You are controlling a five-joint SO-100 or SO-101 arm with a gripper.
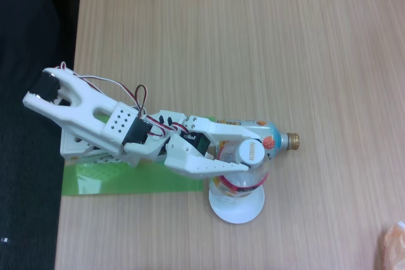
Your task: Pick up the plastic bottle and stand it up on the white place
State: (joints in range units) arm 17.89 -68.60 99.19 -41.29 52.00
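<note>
One plastic bottle (243, 178) upright on one white place (236, 208), fingers (248, 156) closed around it, one light-blue can-bottle (273, 137) lying behind

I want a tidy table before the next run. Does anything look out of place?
Yes: a light-blue bottle with a gold cap lies on its side behind the upright plastic bottle on the white plate.

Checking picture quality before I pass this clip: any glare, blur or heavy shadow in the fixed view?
Fixed view: even, soft light, no hard shadows on the table; overall slightly soft focus; the white plate is bright and nearly washed out; the plastic bottle cap print is readable; the claw stays distinguishable; the left edge beyond the table is very dark.
</note>
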